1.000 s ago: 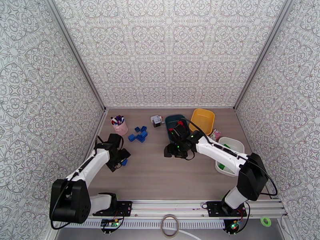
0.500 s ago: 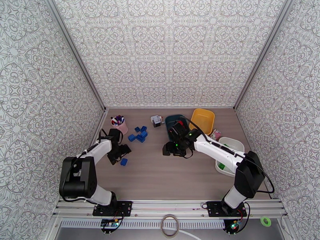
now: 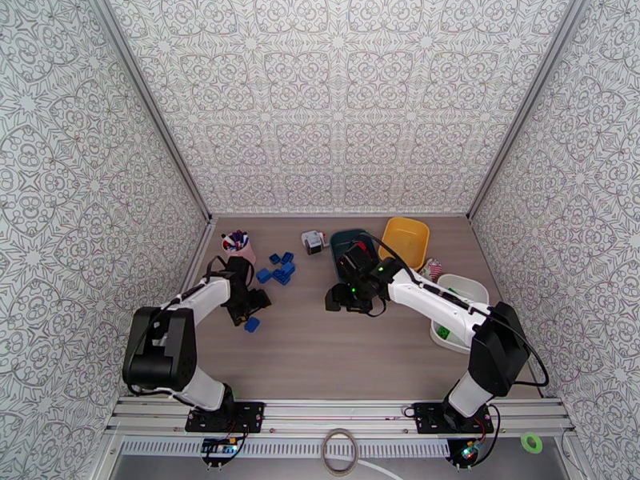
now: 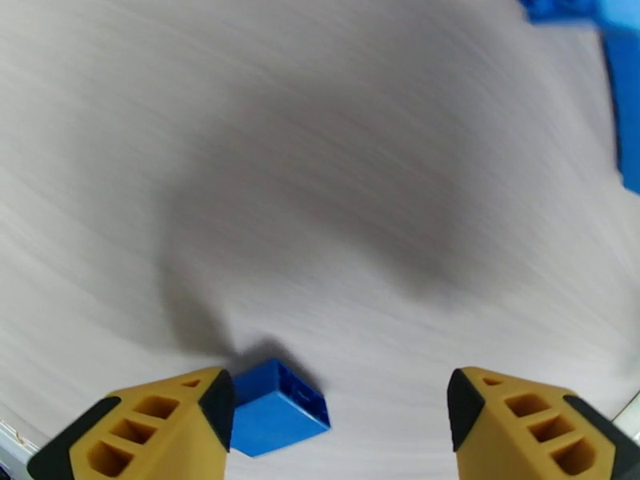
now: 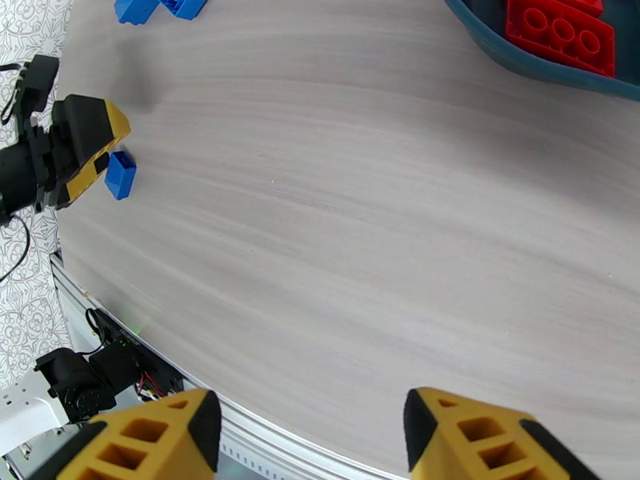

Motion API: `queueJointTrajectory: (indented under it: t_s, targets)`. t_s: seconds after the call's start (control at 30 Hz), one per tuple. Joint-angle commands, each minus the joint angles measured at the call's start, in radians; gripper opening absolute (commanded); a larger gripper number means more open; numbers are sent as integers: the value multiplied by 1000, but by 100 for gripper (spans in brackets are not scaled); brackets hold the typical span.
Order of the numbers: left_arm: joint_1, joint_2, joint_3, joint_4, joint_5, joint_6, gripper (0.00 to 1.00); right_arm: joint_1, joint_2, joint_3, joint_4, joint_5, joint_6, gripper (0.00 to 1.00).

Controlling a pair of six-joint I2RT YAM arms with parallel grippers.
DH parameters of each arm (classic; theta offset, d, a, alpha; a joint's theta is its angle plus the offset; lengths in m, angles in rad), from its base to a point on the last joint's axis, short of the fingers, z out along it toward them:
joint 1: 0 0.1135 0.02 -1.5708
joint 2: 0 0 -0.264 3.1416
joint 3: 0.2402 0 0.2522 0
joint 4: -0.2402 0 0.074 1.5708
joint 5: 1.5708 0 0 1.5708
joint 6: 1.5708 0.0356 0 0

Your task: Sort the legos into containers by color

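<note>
Grey wood-grain table point(image 3: 320, 354), patterned wall panels on three sides. Left gripper point(image 4: 340, 406) sits at 9 o'clock of the table centre, fingers point(image 4: 160, 426) spread wide. One blue brick point(image 4: 276, 410) lies flat on the table between them, against the inner face of one finger; I cannot tell whether it actually touches. The other finger is well clear of it, so nothing is pinched. From above, the same brick point(image 3: 252, 324) lies just at 6 o'clock of that gripper. Blue pile point(image 3: 278, 268) at 10 o'clock, loose on the table, with the pink cup point(image 3: 240, 251) just beyond it and the cube gadget point(image 3: 314, 242) near 11 o'clock. Right gripper point(image 5: 308, 430) hangs near the table centre, fingers spread, nothing between them. Teal tub point(image 3: 342, 236) at 12 o'clock holds red bricks point(image 5: 560, 30). Yellow tub point(image 3: 404, 242) at 1 o'clock, just beside the teal one. White tub point(image 3: 474, 284) at 3 o'clock, partly under the right arm, green bricks point(image 3: 442, 333) inside.
</note>
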Motion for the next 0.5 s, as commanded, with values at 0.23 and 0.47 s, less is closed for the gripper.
queueJointTrajectory:
  t_s: [0.23, 0.47]
  targets:
    - [-92, -14, 2, -149, -112, -4, 75, -16, -81, -55, 13, 28, 18, 65]
    - [-85, -79, 53, -188, -149, 12, 82, -16, -123, -96, 20, 32, 32, 65]
